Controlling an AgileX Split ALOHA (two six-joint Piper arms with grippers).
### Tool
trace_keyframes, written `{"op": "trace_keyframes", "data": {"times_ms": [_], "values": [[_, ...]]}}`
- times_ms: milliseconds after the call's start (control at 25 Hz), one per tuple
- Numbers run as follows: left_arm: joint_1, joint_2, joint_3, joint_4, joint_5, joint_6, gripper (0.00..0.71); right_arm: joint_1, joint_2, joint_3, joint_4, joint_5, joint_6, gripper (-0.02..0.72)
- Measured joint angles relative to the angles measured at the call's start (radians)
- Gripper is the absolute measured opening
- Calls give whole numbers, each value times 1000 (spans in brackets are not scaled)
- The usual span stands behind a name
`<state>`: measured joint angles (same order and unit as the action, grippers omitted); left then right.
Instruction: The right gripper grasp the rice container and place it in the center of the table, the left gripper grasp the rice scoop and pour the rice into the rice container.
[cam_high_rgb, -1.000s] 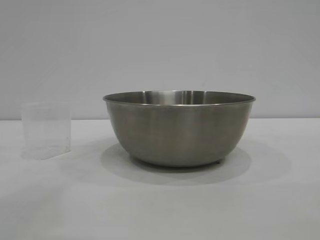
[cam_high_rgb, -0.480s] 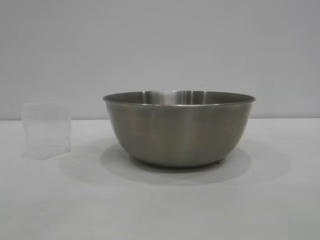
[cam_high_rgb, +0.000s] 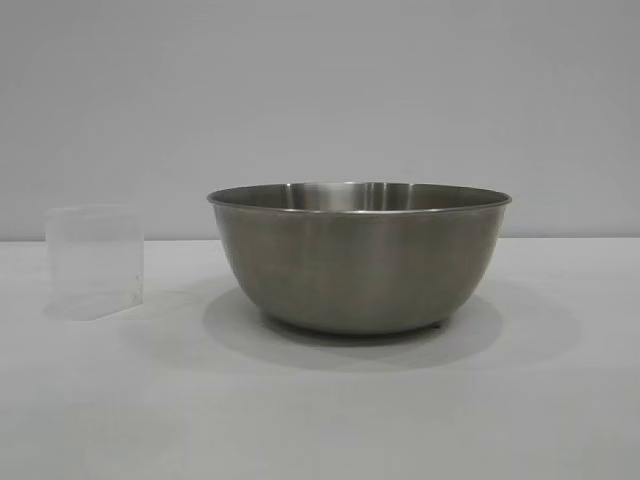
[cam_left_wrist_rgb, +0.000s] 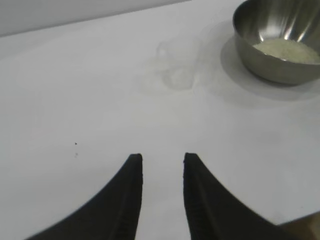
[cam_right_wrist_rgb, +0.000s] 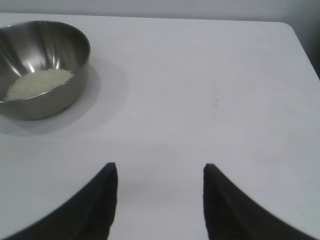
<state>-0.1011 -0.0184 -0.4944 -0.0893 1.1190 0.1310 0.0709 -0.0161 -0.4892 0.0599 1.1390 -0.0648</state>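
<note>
Objects unmoved: rice (cam_right_wrist_rgb: 37, 83) fills bowl (cam_high_rgb: 359, 258); cup (cam_high_rgb: 95, 262) empty.

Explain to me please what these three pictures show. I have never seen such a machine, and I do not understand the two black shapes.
This is a robot with two arms at a table. One picture comes from a camera outside, level with the table. The other two come from cameras on the wrists of the arms, looking forward past each arm's tool.

The black shapes are the fingers of these tools. The left tool and the right tool both stand open, hold nothing, and hang above bare table, away from the objects.

On the table stands the rice container, a big steel bowl. The wrist views show the rice lying inside it. Beside it, apart from it, stands the rice scoop, a small clear plastic cup, upright. It looks empty.
</note>
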Motion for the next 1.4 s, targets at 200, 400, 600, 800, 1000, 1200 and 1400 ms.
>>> {"op": "trace_keyframes", "data": {"times_ms": [200, 400, 600, 800, 1000, 1200, 1400], "values": [[0, 0, 6, 4, 3, -11, 161, 0, 0, 0, 0, 0, 0, 373], [0, 0, 8, 7, 3, -15, 161, 0, 0, 0, 0, 0, 0, 373], [0, 0, 10, 7, 3, -16, 161, 0, 0, 0, 0, 0, 0, 373], [0, 0, 10, 7, 3, -16, 161, 0, 0, 0, 0, 0, 0, 373], [28, 0, 10, 7, 3, -16, 161, 0, 0, 0, 0, 0, 0, 373], [169, 0, 10, 7, 3, -16, 161, -32, 0, 0, 0, 0, 0, 373], [160, 0, 10, 7, 3, -16, 161, -36, 0, 0, 0, 0, 0, 373]]}}
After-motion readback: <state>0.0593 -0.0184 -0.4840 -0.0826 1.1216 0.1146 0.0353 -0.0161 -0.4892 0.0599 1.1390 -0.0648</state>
